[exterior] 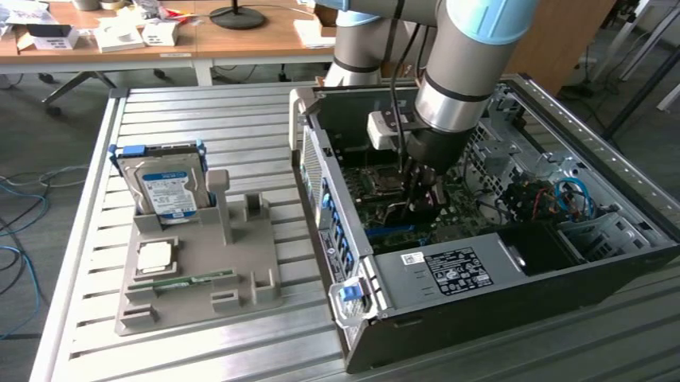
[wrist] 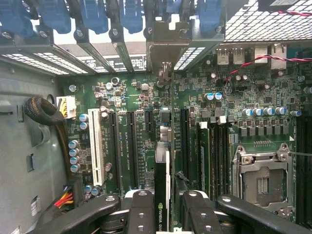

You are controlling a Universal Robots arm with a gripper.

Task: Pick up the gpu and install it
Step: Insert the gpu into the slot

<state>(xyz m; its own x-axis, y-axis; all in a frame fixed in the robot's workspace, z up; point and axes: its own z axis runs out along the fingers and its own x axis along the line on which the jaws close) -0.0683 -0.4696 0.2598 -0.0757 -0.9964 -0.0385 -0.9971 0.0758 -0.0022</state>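
**Q:** Where is the gpu located, and in what state is the tool?

**A:** The gpu (wrist: 161,187) is located inside the open computer case (exterior: 499,270), close over the motherboard (wrist: 131,92). The tool (wrist: 165,207) is clenched on it, the card being pinched by its flat faces.

**Q:** Why is it held on edge?

**A:** It is judged that the lower edge is thereby presented to the expansion slots (wrist: 132,146).

**Q:** How is it oriented?

**A:** The long axis is laid parallel to the slots and directed toward the rear slot openings (wrist: 195,53). Whether it is seated cannot be determined.
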